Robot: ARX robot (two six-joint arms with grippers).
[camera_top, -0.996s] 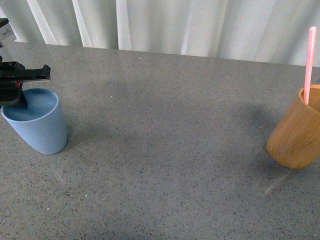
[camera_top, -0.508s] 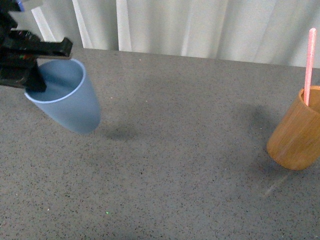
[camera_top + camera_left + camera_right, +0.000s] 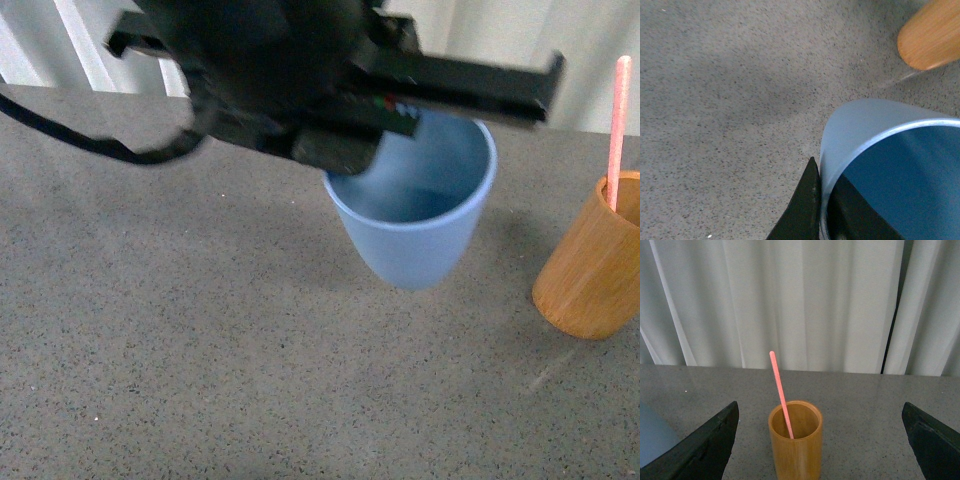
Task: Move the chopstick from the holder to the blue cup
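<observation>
My left gripper (image 3: pixel 345 160) is shut on the rim of the light blue cup (image 3: pixel 420 220) and holds it off the table, just left of the holder. In the left wrist view one finger (image 3: pixel 807 205) lies outside the blue cup's (image 3: pixel 865 130) wall and the other inside, with the left gripper (image 3: pixel 824 210) pinching the rim. The wooden holder (image 3: pixel 590 270) stands at the right edge with the pink chopstick (image 3: pixel 619 130) leaning in it. The right wrist view shows my right gripper (image 3: pixel 820 412) open, facing the holder (image 3: pixel 795 445) and chopstick (image 3: pixel 780 392) from a short way off.
The grey speckled table (image 3: pixel 200 350) runs back to white curtains (image 3: pixel 500 40). The left arm's black cable (image 3: pixel 90 140) hangs over the table's far left. A sliver of the blue cup (image 3: pixel 652 440) shows beside the right gripper's finger, and the holder's base (image 3: pixel 932 32) shows in the left wrist view.
The left gripper has lifted the blue cup off the table at the far left and carried it right, close to the holder. Holder and chopstick have not moved.
</observation>
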